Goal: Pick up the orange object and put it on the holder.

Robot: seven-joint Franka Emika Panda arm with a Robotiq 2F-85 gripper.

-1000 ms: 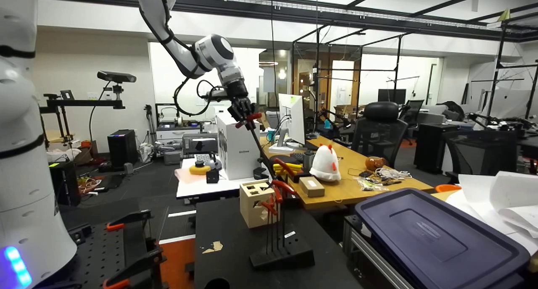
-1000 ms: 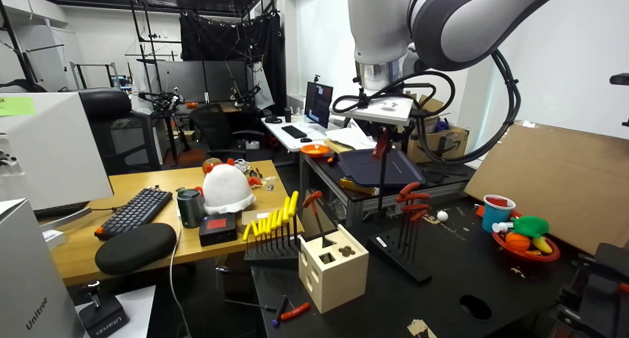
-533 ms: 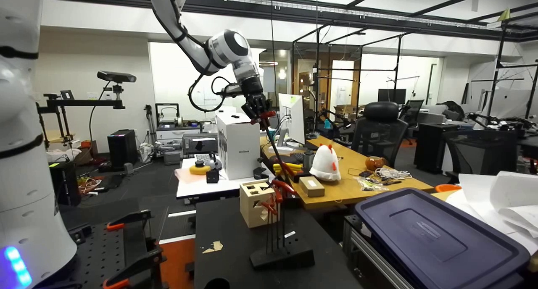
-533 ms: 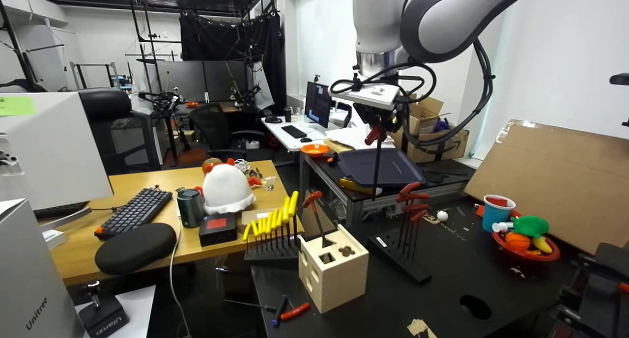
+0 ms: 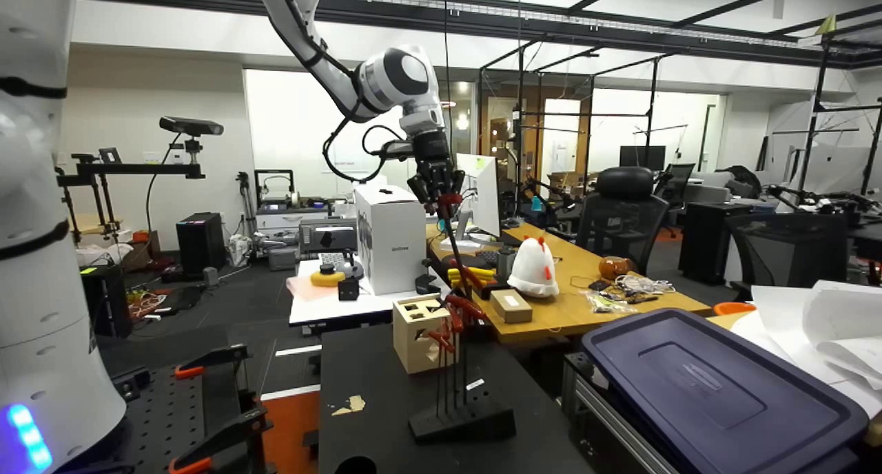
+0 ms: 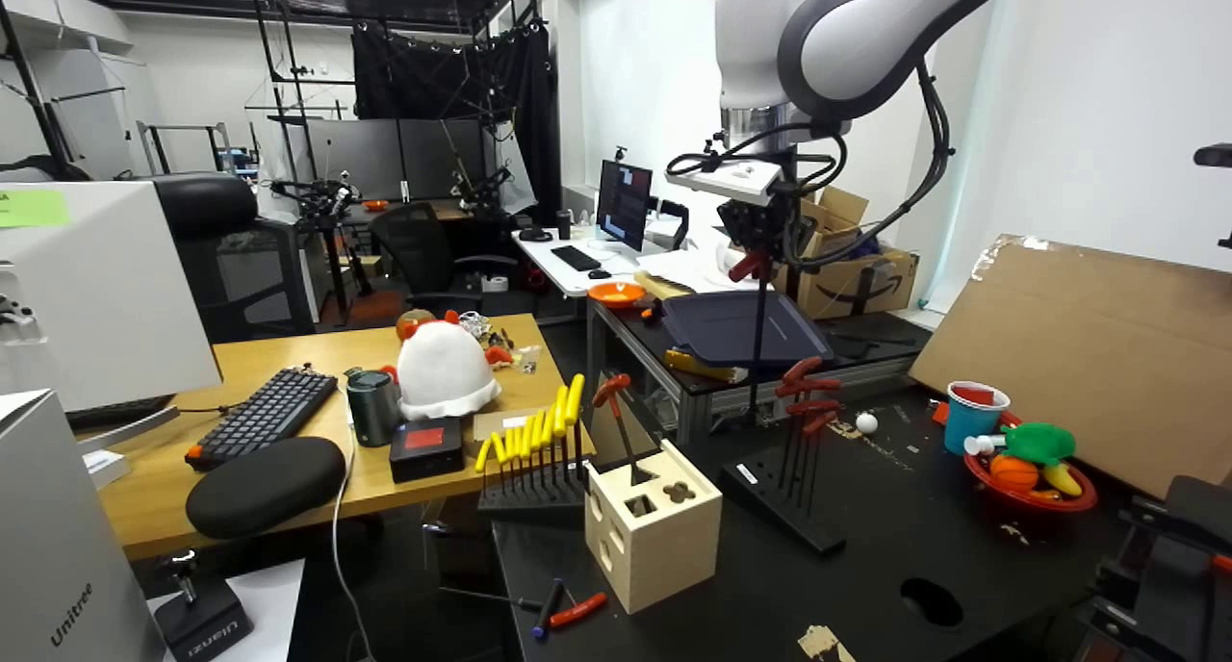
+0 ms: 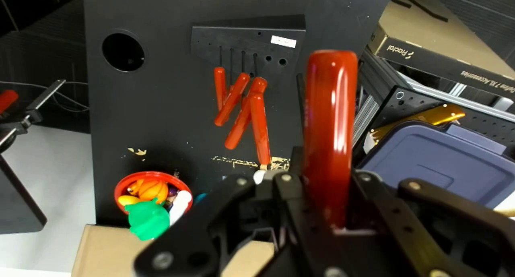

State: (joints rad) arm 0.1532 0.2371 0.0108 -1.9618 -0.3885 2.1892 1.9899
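Honestly, the arm [image 5: 393, 81] worries me first: with so long a tool dangling beneath it, a low sweep across the black tabletop [image 5: 375, 436] could knock things over. The pale wooden shape-sorter box [image 6: 674, 556] has a leaning hex key [image 6: 612, 389] poking out of its top, and a clip there might tip that out or shove the box. On the black hex-key stand [image 7: 241, 37], four red-handled hex keys [image 7: 242, 122] crowd together and could snag anything lowered beside them. Whether box or stand is the holder I can't settle; the stand has bare holes [image 7: 282, 62] that look made for such keys, and a wrong choice would spoil the job.

The gripper [image 7: 328, 178] is closed down to the thickness of a red-orange T-handle hex key [image 7: 332, 112], its handle pinched between the fingers [image 7: 297, 204], up in the air. The shaft [image 5: 457, 253] hangs aslant in an exterior view, so I suspect it needs straightening; pressing its end on a rim could twist the handle in that grip.

As for what's hidden, the arm's upper part is cut off in both exterior views. The key's lower end seems to pass behind the red handles [image 5: 466, 306] in an exterior view, so I can't tell whether it touches anything. Smallest of all, a white ball [image 6: 866, 422] seems half covered by the gripper in the wrist view.
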